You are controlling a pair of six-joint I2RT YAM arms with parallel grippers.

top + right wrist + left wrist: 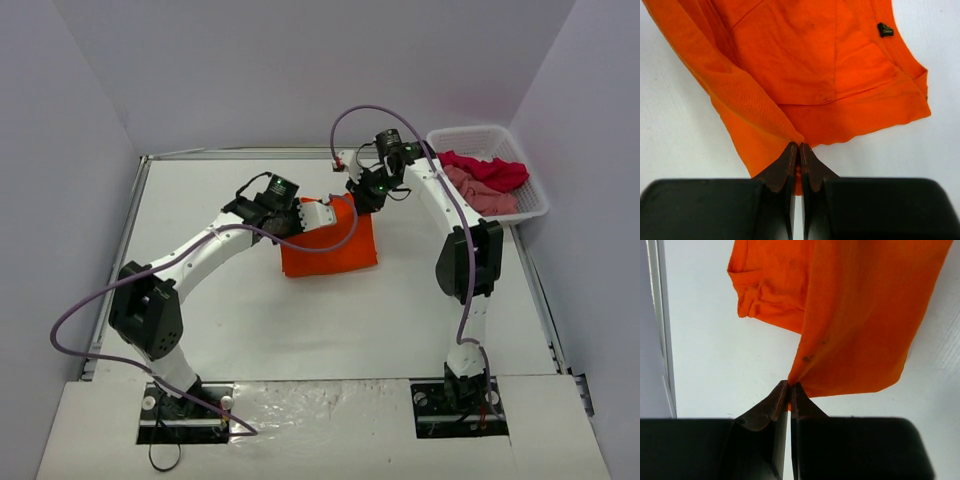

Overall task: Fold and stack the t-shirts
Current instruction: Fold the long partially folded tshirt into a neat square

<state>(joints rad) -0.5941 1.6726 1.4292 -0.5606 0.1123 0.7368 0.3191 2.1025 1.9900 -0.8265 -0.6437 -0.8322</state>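
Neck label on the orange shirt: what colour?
The neck label is black; best in right wrist view.

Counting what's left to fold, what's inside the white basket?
The white basket holds a crimson red shirt lying partly over a dusty pink shirt. Anything beneath those two is covered, so I cannot tell.

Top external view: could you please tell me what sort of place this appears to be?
Probably a robotics lab work cell, not a home: a white table boxed in by plain pale walls, a left arm and right arm bolted at its near edge, and a white basket.
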